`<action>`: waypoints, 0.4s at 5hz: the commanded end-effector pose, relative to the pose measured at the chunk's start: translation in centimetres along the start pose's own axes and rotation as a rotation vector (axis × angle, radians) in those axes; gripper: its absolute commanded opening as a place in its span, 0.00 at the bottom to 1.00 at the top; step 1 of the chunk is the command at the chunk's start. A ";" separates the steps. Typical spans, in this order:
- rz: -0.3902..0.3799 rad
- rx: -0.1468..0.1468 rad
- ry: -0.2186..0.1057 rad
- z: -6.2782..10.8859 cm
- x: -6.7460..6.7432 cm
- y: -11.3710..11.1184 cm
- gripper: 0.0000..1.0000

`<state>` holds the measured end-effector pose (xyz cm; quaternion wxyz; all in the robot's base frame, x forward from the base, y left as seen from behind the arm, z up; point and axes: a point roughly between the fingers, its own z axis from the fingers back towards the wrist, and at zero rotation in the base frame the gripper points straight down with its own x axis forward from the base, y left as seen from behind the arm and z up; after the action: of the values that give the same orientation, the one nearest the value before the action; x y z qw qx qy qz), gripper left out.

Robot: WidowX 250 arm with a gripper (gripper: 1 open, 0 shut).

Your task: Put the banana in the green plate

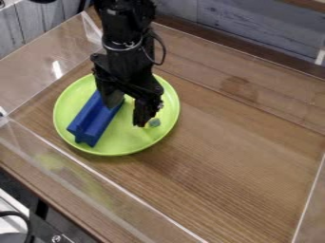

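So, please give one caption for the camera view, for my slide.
Open claw over the green plate, banana beside a blue block.

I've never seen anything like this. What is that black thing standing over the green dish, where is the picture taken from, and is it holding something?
The black thing is a robot arm, and at its lower end is its gripper, a two-fingered claw pointing straight down. There is one picture, taken from a camera above and to one side, looking down at a wooden table enclosed by clear walls. On the table sits the green plate, round and shallow. A blue ridged block lies on the plate. Beside it, mostly hidden by the claw's fingers, a bit of the yellow banana peeks out, also on the plate. The claw's fingers stand apart, so it is open and grips nothing; the banana appears to lie loose on the plate.
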<state>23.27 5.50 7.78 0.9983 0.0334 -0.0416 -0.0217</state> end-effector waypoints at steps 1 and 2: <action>0.003 0.002 -0.036 1.4 0.8 -0.4 1.00; 0.002 -0.007 -0.029 1.8 0.9 -0.9 1.00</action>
<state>23.07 4.47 8.10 0.9992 0.0242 -0.0254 -0.0176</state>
